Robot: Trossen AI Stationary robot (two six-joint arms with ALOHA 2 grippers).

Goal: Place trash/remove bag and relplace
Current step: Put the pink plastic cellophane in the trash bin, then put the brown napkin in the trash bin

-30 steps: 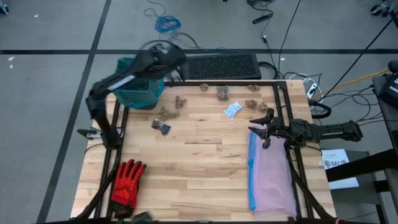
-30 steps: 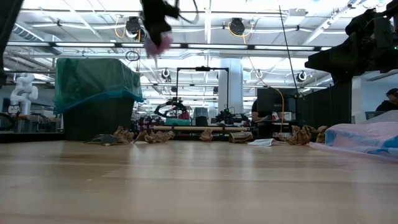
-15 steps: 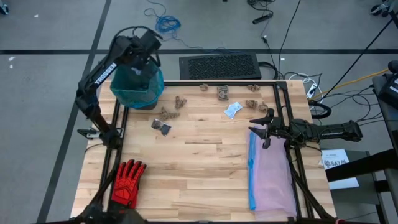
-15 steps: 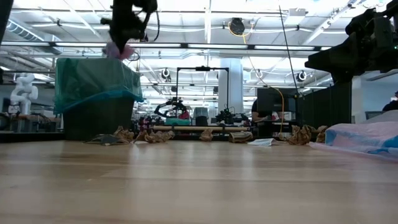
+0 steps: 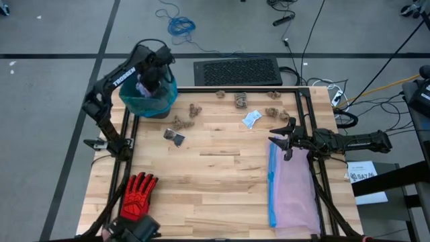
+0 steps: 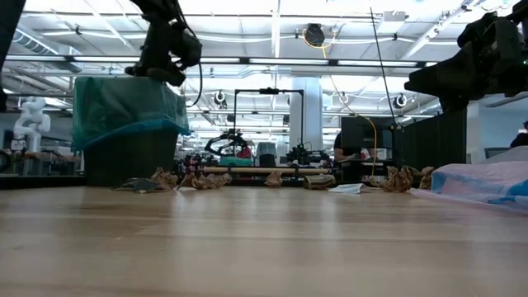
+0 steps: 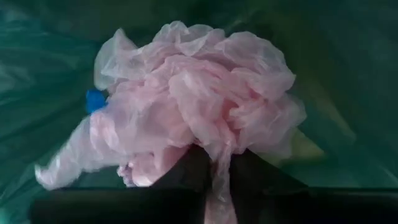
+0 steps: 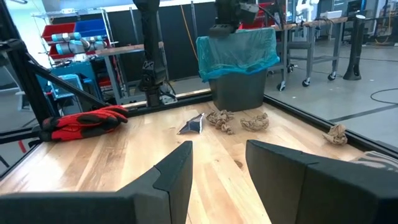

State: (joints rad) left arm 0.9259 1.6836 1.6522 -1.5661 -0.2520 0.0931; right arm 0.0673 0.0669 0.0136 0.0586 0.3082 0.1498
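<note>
A dark bin lined with the teal-green bag (image 5: 165,95) (image 6: 124,111) stands at the table's far left corner. My left gripper (image 5: 150,79) (image 6: 162,73) reaches into its mouth from above, opening around the crumpled pink piece (image 7: 193,106). Tan paper lumps (image 5: 183,122), a pale blue scrap (image 5: 251,119) and a dark scrap (image 5: 175,137) lie on the far half of the table. My right gripper (image 5: 282,138) (image 8: 217,163) hovers open at the right side, over the far end of the lilac bag (image 5: 293,191), touching nothing. My left gripper has a drawn-out fold of the pink piece between its two fingers at the near side of the wad. The fingers point down into the bin. The wad bulges beyond the fingertips inside the teal bag (image 7: 348,74); whether it rests on the bag, I cannot tell.
A red-and-black glove (image 5: 138,197) (image 8: 87,119) lies at the near left. The lilac bag with its blue rim lies flat along the right side. More tan lumps (image 5: 272,111) sit near the far right. Bare wood shows across the table's middle (image 5: 215,181).
My left gripper has carried the pink piece from above the table's far edge, right of the bin, toward the left and then down into the bin's mouth. The piece, seen above the rim in the low view before, is now hidden behind it.
</note>
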